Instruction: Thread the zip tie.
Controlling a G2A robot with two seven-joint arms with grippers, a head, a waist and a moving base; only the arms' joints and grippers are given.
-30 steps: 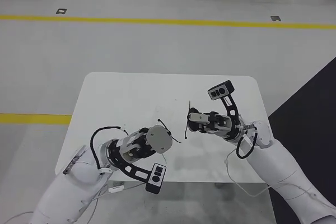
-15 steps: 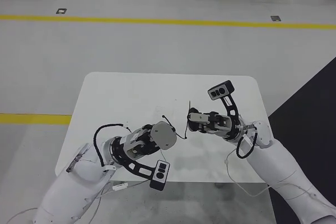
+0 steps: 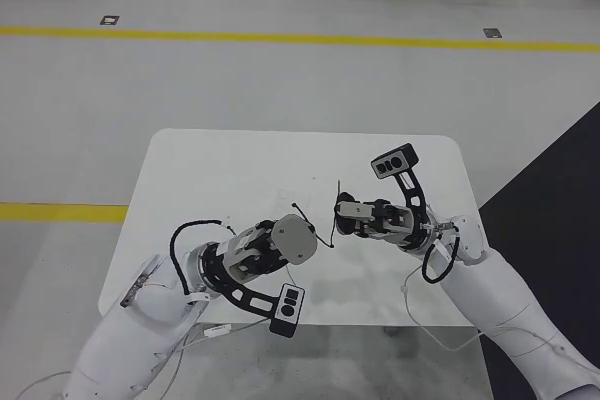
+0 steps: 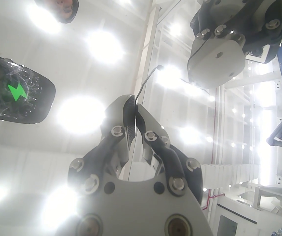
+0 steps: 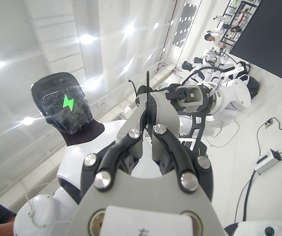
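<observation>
Top view: white rectangular table (image 3: 230, 170), with both arms over its middle, near the front edge.

Task items: two thin black plastic zip ties (image 3: 337, 195), held up off the tabletop, one in each claw, roughly over the table's centre.

Right gripper (image 3: 340, 215): clenched on one strap. In the right wrist view the ribbed pads of the right gripper (image 5: 147, 104) are pressed together with the zip tie (image 5: 147, 79) pinched edge-on between them. A straight pointed length stands out beyond the fingertips. In the top view the strap runs through this claw in a nearly straight line, with one end toward the far side of the table and the other hanging out toward the near side.

Left gripper (image 3: 302, 232): also clenched, on the other strap. In the left wrist view the fingers of the left gripper (image 4: 134, 103) are closed, and a short curved piece of the zip tie (image 4: 145, 79) comes out past the tips, ending in a small square head.

Relation: the two claws are near each other but apart. In the left wrist view the left tie's head end points toward the right gripper (image 4: 192, 81), with a gap between them. The left tie's tip meets the right tie's head between the claws.

Whether the tip has gone into the head cannot be made out; the top view shows them meeting low between the two claws
</observation>
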